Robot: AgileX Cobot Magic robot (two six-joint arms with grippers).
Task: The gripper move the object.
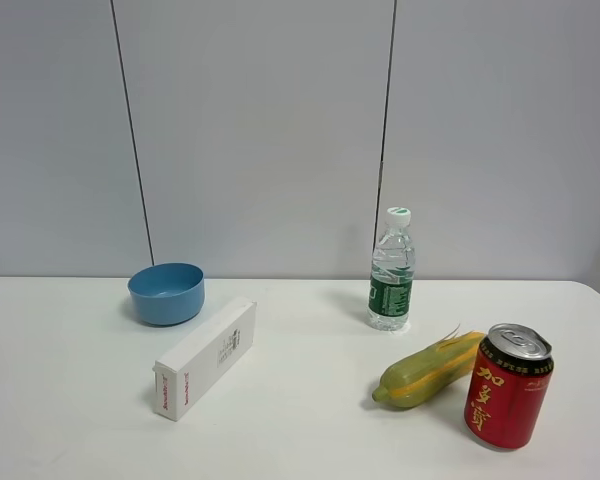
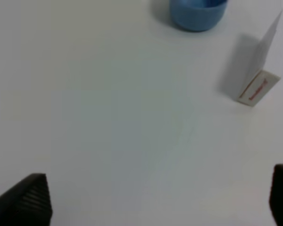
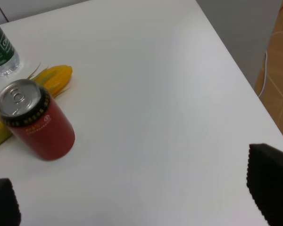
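Observation:
The red drink can (image 1: 509, 386) with yellow characters and a silver top stands upright at the table's front right, next to a toy corn cob (image 1: 429, 370). It also shows in the right wrist view (image 3: 36, 121). My right gripper (image 3: 137, 197) is open and empty, its black fingertips (image 3: 270, 183) wide apart, hovering over bare table apart from the can. My left gripper (image 2: 158, 197) is open and empty over bare table, well short of the white box (image 2: 259, 70). Neither gripper shows in the exterior high view.
A blue bowl (image 1: 167, 292) sits at the back left, with a white box (image 1: 206, 358) in front of it. A clear green-labelled water bottle (image 1: 392, 270) stands behind the corn. The table's right edge (image 3: 236, 70) lies well to the right of the can.

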